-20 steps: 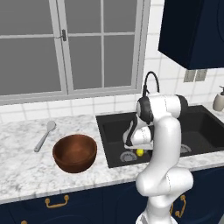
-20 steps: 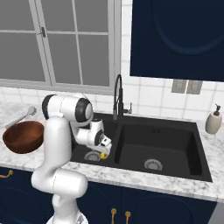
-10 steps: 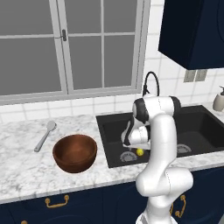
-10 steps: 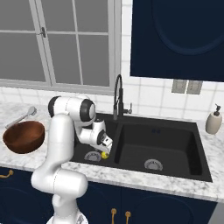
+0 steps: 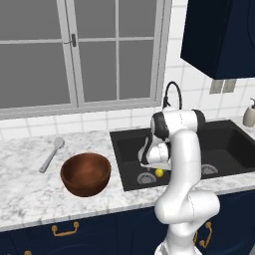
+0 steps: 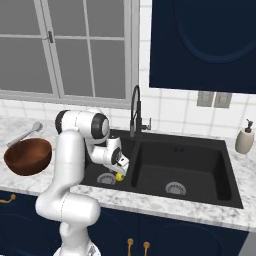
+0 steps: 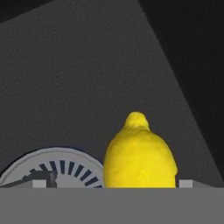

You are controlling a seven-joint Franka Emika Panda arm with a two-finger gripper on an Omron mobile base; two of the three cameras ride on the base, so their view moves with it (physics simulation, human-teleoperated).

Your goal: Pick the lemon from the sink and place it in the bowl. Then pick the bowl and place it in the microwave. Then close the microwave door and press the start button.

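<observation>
The yellow lemon (image 5: 159,172) (image 6: 119,176) lies on the floor of the black sink's (image 5: 128,145) (image 6: 175,159) left basin, beside the round drain. My gripper (image 5: 156,168) (image 6: 119,172) reaches down into that basin and stands open right over the lemon. In the hand view the lemon (image 7: 139,153) sits large between the two fingertips of the gripper (image 7: 112,183), not clamped. The reddish-brown wooden bowl (image 5: 85,173) (image 6: 27,156) stands empty on the marble counter left of the sink. The microwave and its door are out of view.
A steel drain (image 7: 52,170) lies just left of the lemon. The black arched faucet (image 5: 172,94) (image 6: 135,107) rises behind the sink. A spoon (image 5: 52,154) (image 6: 25,132) lies behind the bowl. A soap dispenser (image 5: 249,113) (image 6: 244,139) stands at the far right.
The hand has risen a little over the lemon. Its jaws have stayed open, and the lemon and bowl have not moved.
</observation>
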